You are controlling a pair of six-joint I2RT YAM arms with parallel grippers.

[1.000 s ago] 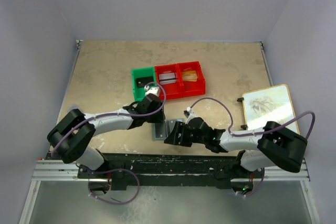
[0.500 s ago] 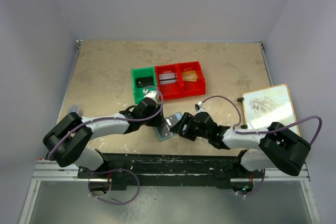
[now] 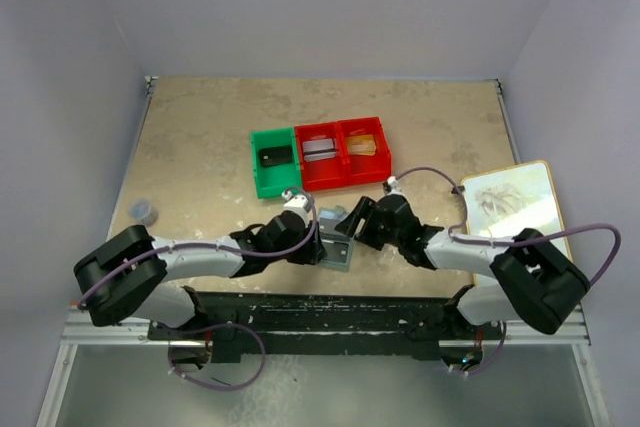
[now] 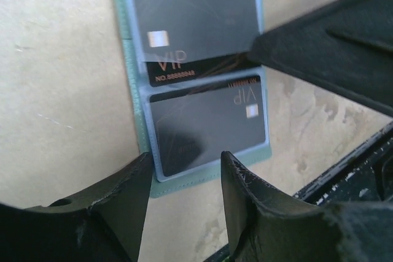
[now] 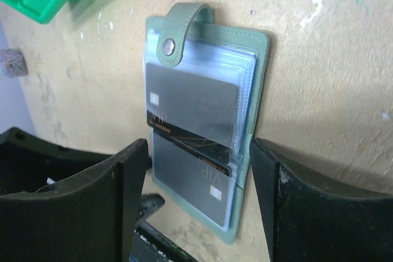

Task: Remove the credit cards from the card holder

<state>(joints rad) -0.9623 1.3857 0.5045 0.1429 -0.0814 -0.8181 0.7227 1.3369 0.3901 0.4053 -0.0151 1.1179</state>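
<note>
The light blue card holder [image 3: 337,239] lies open and flat on the table near the front edge. In the left wrist view it [image 4: 126,78] shows two black VIP credit cards [image 4: 193,19] [image 4: 209,124] in clear sleeves. In the right wrist view the holder [image 5: 255,78] shows its snap tab [image 5: 169,44] folded over the top and both cards [image 5: 190,105]. My left gripper [image 3: 316,244] [image 4: 184,157] is open at the holder's near edge, holding nothing. My right gripper [image 3: 352,228] [image 5: 196,151] is open, its fingers straddling the holder, holding nothing.
A green bin [image 3: 272,162] and two red bins [image 3: 345,152] with items inside stand behind the holder. A framed picture [image 3: 510,202] lies at the right. A small grey object [image 3: 146,210] sits at the left. The black front rail [image 3: 330,307] runs just below the holder.
The card holder has shifted right and now lies open flat. My left gripper moved toward the front along the holder's left side. My right gripper moved up and right.
</note>
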